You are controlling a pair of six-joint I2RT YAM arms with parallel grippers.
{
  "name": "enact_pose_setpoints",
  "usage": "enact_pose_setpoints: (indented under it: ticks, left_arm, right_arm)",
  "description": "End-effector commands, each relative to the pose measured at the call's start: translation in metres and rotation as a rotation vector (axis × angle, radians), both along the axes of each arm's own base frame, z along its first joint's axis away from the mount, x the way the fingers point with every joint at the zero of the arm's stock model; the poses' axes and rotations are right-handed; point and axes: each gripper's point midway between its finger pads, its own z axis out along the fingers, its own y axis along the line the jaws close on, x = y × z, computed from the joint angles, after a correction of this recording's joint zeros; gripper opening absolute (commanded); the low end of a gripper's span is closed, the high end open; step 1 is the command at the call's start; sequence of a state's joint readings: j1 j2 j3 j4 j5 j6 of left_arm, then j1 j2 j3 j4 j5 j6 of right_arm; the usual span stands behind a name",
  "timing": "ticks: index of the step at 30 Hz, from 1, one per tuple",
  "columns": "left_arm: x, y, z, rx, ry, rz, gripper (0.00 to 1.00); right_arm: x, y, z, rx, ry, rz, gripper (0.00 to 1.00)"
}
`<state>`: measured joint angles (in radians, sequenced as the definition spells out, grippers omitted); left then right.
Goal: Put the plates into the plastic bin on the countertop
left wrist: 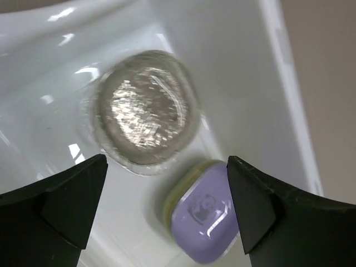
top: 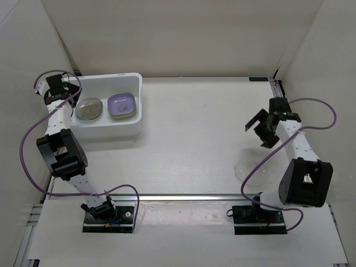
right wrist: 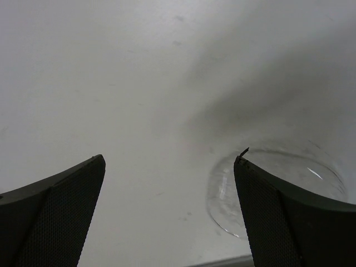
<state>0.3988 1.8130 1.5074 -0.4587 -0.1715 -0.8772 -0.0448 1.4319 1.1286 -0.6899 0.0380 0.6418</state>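
Bin: on the countertop, at your far left corner.
Left plate: in the bin, at its left end, just beside the right plate.
Right plate: in the bin, right of centre, lying on a lower plate whose edge shows beneath it.
Third plate: on the countertop at your right, well apart from the bin, near the front rail.
Left gripper: above the bin, over the left plate.
Right gripper: above the countertop, behind the third plate.
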Motion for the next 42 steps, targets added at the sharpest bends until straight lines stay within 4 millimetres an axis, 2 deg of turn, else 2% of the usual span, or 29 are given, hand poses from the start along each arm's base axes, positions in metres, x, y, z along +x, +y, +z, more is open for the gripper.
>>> enact_pose_setpoints:
  ticks: [1, 2, 3, 5, 6, 8, 10, 11, 12, 13, 16, 21, 22, 24, 28, 31, 32, 35, 36, 38, 39, 42]
  left_arm:
    - [0.016, -0.035, 0.080, 0.116, -0.134, -0.192, 0.99]
    - [0.017, -0.043, 0.084, 0.154, -0.123, -0.246, 0.99]
    - [0.022, -0.059, 0.092, 0.171, -0.132, -0.299, 0.99]
    - [0.024, -0.079, 0.102, 0.220, -0.137, -0.387, 0.99]
    - [0.027, -0.097, 0.104, 0.236, -0.137, -0.434, 0.99]
    - [0.026, -0.111, 0.112, 0.282, -0.139, -0.479, 0.99]
    - [0.027, -0.140, 0.113, 0.298, -0.141, -0.550, 0.99]
    - [0.026, -0.147, 0.113, 0.307, -0.138, -0.572, 0.99]
    - [0.025, -0.152, 0.115, 0.319, -0.139, -0.588, 0.99]
    - [0.025, -0.166, 0.115, 0.323, -0.142, -0.614, 0.99]
    - [0.028, -0.184, 0.117, 0.333, -0.150, -0.653, 0.99]
    - [0.028, -0.201, 0.135, 0.347, -0.195, -0.715, 0.99]
    - [0.027, -0.219, 0.141, 0.354, -0.212, -0.750, 0.99]
    - [0.024, -0.224, 0.146, 0.368, -0.221, -0.763, 0.99]
    - [0.018, -0.235, 0.157, 0.379, -0.249, -0.780, 0.99]
    - [0.012, -0.240, 0.162, 0.381, -0.257, -0.792, 0.99]
    - [0.011, -0.242, 0.160, 0.376, -0.256, -0.795, 0.99]
    - [0.005, -0.256, 0.159, 0.371, -0.265, -0.860, 0.99]
    - [0.003, -0.263, 0.161, 0.377, -0.273, -0.884, 0.99]
    - [-0.002, -0.283, 0.159, 0.368, -0.291, -0.989, 0.99]
    - [-0.006, -0.297, 0.157, 0.366, -0.300, -1.043, 0.99]
    - [-0.019, -0.336, 0.147, 0.339, -0.336, -1.223, 0.99]
  right_arm:
    - [-0.076, -0.034, -0.026, -0.025, 0.242, -0.262, 0.99]
    - [-0.086, -0.036, -0.029, 0.004, 0.254, -0.295, 0.99]
    - [-0.104, -0.035, -0.040, 0.036, 0.299, -0.335, 0.99]
    - [-0.118, -0.042, -0.039, 0.086, 0.271, -0.425, 0.99]
    - [-0.132, -0.044, -0.043, 0.083, 0.293, -0.469, 0.99]
    - [-0.142, -0.060, -0.038, 0.036, 0.249, -0.556, 0.99]
    - [-0.158, -0.067, -0.040, -0.002, 0.265, -0.615, 0.99]
    - [-0.162, -0.068, -0.039, -0.004, 0.254, -0.632, 0.99]
    - [-0.165, -0.069, -0.042, -0.008, 0.255, -0.650, 0.99]
    - [-0.166, -0.067, -0.049, 0.000, 0.253, -0.654, 0.99]
    - [-0.167, -0.056, -0.065, 0.056, 0.247, -0.630, 0.99]
    - [-0.184, -0.049, -0.090, 0.064, 0.347, -0.638, 0.99]
    - [-0.185, -0.049, -0.095, 0.067, 0.345, -0.629, 0.99]
    - [-0.187, -0.046, -0.101, 0.068, 0.353, -0.607, 0.99]
    - [-0.177, -0.035, -0.116, 0.135, 0.321, -0.545, 0.98]
    - [-0.173, -0.022, -0.126, 0.201, 0.303, -0.480, 0.93]
    - [-0.170, -0.017, -0.127, 0.227, 0.295, -0.460, 0.89]
    - [-0.156, -0.011, -0.127, 0.272, 0.231, -0.395, 0.69]
    - [-0.150, -0.010, -0.127, 0.277, 0.200, -0.375, 0.51]
    - [-0.142, -0.007, -0.123, 0.298, 0.163, -0.337, 0.35]
    - [-0.134, -0.010, -0.119, 0.289, 0.134, -0.323, 0.22]
    - [-0.123, -0.010, -0.111, 0.287, 0.082, -0.278, 0.02]
